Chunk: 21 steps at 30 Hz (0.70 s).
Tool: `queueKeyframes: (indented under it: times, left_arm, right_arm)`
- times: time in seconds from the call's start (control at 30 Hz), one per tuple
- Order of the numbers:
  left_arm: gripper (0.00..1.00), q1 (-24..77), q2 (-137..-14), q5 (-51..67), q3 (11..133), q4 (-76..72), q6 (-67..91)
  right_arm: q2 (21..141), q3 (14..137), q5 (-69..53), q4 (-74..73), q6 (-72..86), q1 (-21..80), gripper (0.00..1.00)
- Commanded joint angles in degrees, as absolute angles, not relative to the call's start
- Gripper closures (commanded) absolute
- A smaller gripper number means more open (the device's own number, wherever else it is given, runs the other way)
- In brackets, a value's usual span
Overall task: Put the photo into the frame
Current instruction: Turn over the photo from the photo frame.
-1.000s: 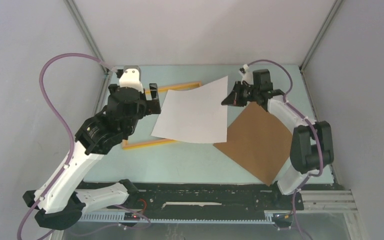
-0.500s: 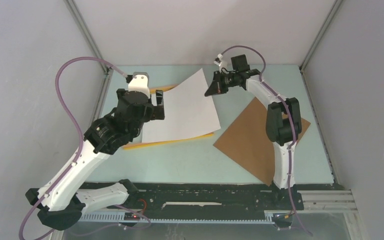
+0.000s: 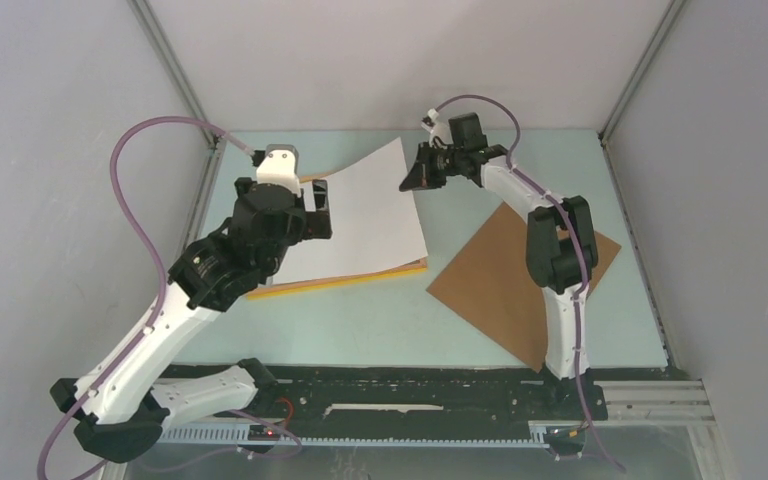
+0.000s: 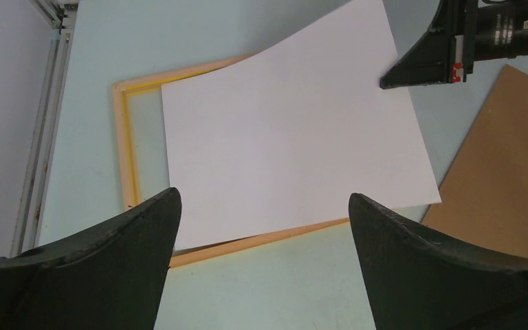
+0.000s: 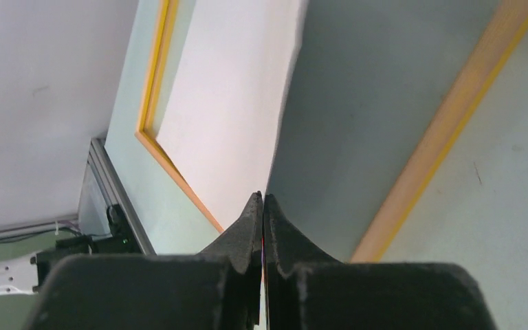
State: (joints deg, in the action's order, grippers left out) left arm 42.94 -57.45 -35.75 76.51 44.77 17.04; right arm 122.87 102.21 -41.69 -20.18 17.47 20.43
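Note:
The photo (image 3: 360, 215) shows its plain white back and lies slanted over the frame (image 3: 360, 280), its far right corner lifted. My right gripper (image 3: 407, 183) is shut on the photo's right edge. In the right wrist view the photo (image 5: 234, 103) runs edge-on into the closed right gripper (image 5: 262, 199), with the frame's yellow rim (image 5: 447, 130) below. My left gripper (image 3: 318, 210) hangs open above the frame's left part and holds nothing. In the left wrist view the open left gripper (image 4: 261, 206) frames the photo (image 4: 282, 137) and the frame's rim (image 4: 127, 144).
A brown backing board (image 3: 505, 280) lies flat on the table to the right of the frame, partly under the right arm; it also shows as the board (image 4: 502, 179). Grey walls and metal rails bound the table (image 3: 360, 330) at the left, back and right.
The right gripper has carried the photo's right edge to the left, so the photo now lies farther over the frame. The left arm has shifted slightly and stays open.

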Motion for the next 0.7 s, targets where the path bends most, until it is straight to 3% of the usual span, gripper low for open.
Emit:
queueKeyframes:
  times: [0.0, 0.27, 0.67]
  left_arm:
    - [0.00, 42.5, -55.2, -36.0, 74.7, 43.2, 17.3]
    - [0.00, 42.5, -55.2, -35.9, 74.4, 43.2, 17.1]
    - [0.00, 42.5, -55.9, -35.5, 74.7, 43.0, 16.8]
  right_arm:
    - [127.1, 110.6, -40.0, -17.9, 21.2, 22.8, 1.00]
    - [133.0, 120.1, -40.8, -22.4, 17.5, 24.7, 1.00]
    - [135.5, 120.5, -40.9, -19.8, 21.9, 26.1, 1.00]
